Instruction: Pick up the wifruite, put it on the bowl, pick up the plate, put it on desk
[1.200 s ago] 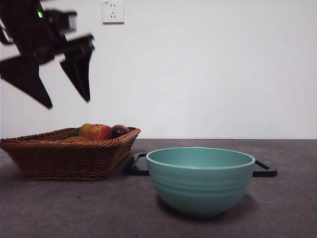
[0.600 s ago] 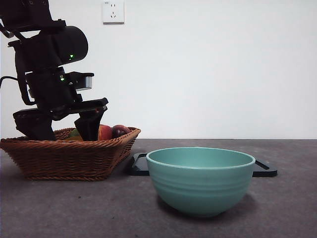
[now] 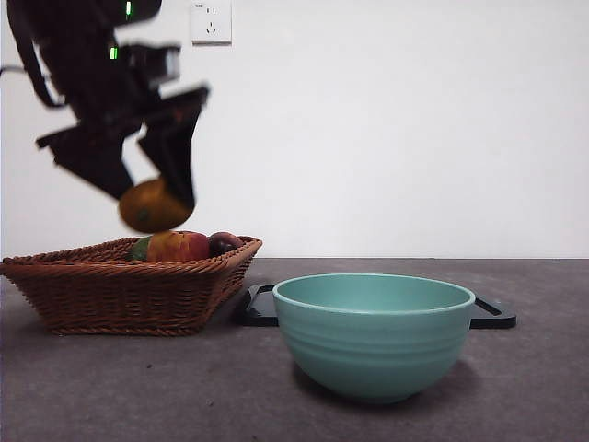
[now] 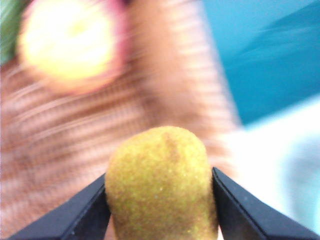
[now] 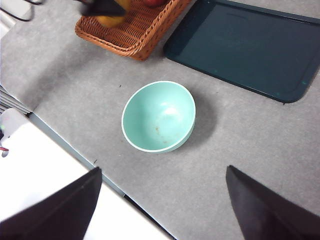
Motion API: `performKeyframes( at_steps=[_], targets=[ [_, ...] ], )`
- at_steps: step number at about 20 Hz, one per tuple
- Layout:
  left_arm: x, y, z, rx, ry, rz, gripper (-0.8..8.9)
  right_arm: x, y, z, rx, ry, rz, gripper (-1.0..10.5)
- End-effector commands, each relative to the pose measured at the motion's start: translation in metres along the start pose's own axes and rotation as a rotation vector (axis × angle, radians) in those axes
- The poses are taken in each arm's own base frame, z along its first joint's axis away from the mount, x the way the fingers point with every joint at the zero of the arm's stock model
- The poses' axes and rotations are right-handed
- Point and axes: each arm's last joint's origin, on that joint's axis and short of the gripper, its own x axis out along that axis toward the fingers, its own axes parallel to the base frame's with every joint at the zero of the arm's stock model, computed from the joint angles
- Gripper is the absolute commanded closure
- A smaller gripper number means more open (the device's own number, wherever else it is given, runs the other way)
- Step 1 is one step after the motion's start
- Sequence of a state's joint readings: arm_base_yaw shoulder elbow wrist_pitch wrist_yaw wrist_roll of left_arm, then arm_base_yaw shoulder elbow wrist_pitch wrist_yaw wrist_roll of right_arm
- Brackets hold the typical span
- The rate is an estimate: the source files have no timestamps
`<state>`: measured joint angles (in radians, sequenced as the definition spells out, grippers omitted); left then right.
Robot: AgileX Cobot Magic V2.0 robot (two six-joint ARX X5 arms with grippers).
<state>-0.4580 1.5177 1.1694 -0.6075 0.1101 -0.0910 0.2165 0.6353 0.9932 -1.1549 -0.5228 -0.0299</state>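
My left gripper (image 3: 152, 198) is shut on the wifruite (image 3: 154, 206), a small oval orange-brown fruit, and holds it in the air just above the wicker basket (image 3: 120, 290). In the left wrist view the wifruite (image 4: 161, 184) sits clamped between the two black jaws of the gripper (image 4: 160, 200). The teal bowl (image 3: 373, 333) stands empty on the desk (image 3: 138, 387) at the front right of the basket. It also shows in the right wrist view (image 5: 159, 116). My right gripper (image 5: 160, 205) is open, high above the desk near the bowl.
A red-yellow apple (image 3: 179, 245) and a dark purple fruit (image 3: 223, 242) lie in the basket. A dark flat tray (image 5: 240, 45) lies behind the bowl and beside the basket. The desk's front edge (image 5: 75, 150) runs near the bowl.
My left gripper went down into the basket, shut on the wifruite and has lifted it up out of the basket. The bowl and tray have not moved.
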Motion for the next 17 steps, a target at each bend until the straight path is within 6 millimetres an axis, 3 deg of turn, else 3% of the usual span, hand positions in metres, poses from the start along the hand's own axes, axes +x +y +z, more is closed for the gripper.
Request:
performKeyframes(
  at_steps=[1,4,7,11,17],
  targets=[
    [-0.02,-0.027,0.002,0.069,-0.044,-0.104,5.72,-0.003,0.002,0.004,-0.017,-0.017,0.003,5.5],
    [-0.032,-0.08,-0.008,0.211,-0.069,-0.238,5.72,-0.003,0.002,0.004,-0.017,-0.017,0.003,5.5],
    [-0.02,-0.117,-0.017,0.307,-0.054,-0.313,5.72,-0.003,0.002,0.004,-0.017,-0.018,0.003,5.5],
    [0.008,-0.138,-0.026,0.354,-0.001,-0.337,5.72,-0.003,0.002,0.004,-0.017,-0.017,0.003,5.5],
    [0.054,-0.155,-0.04,0.407,0.088,-0.333,5.72,-0.003,0.002,0.004,-0.017,-0.017,0.003,5.5]
  ],
)
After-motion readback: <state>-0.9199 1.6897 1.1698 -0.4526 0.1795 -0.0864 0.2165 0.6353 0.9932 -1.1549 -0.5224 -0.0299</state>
